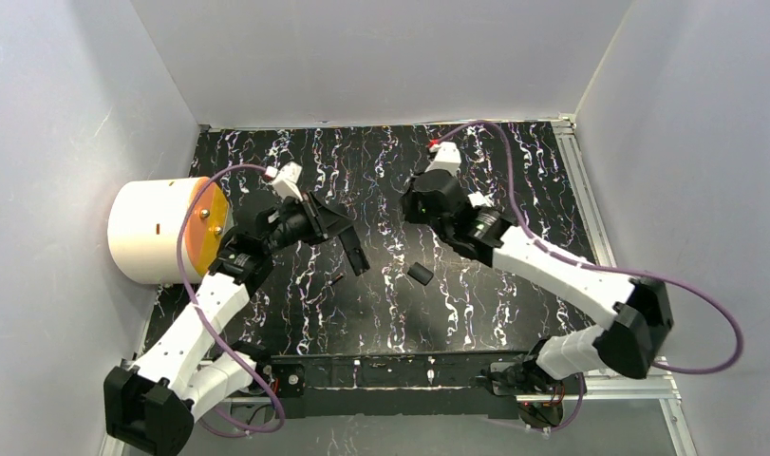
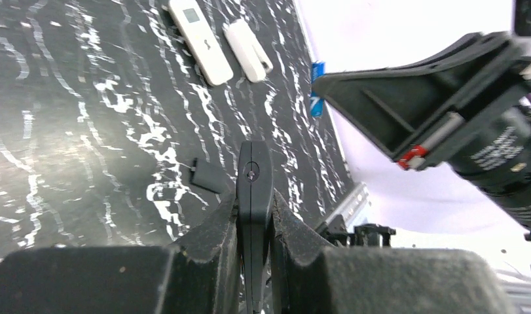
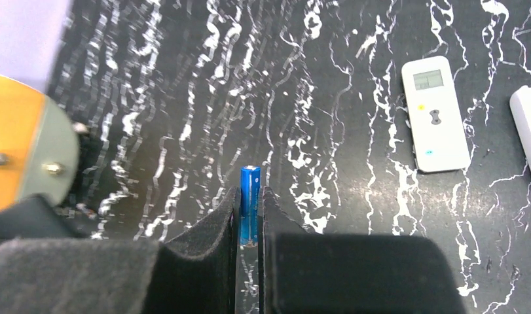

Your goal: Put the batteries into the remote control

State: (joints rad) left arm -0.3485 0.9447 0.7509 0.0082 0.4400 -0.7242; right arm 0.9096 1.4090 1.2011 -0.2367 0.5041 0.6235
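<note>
My left gripper [image 2: 254,204] clamps the black remote [image 2: 254,170] at lower centre of its view; my right gripper [image 3: 251,199] pinches the blue battery [image 3: 250,180], also lower centre.

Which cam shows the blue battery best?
Right wrist: the blue battery sits clamped in the right gripper, most of its length visible. Left wrist catches only a blue sliver at that gripper's tip. Top view: not discernible.

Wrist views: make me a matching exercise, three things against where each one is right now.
Things:
1. blue battery
2. black remote
3. white remote

Places:
a. lying flat on the table
b. clamped in the left gripper
c. clamped in the right gripper

Pairs: 1-c, 2-b, 3-a.
</note>
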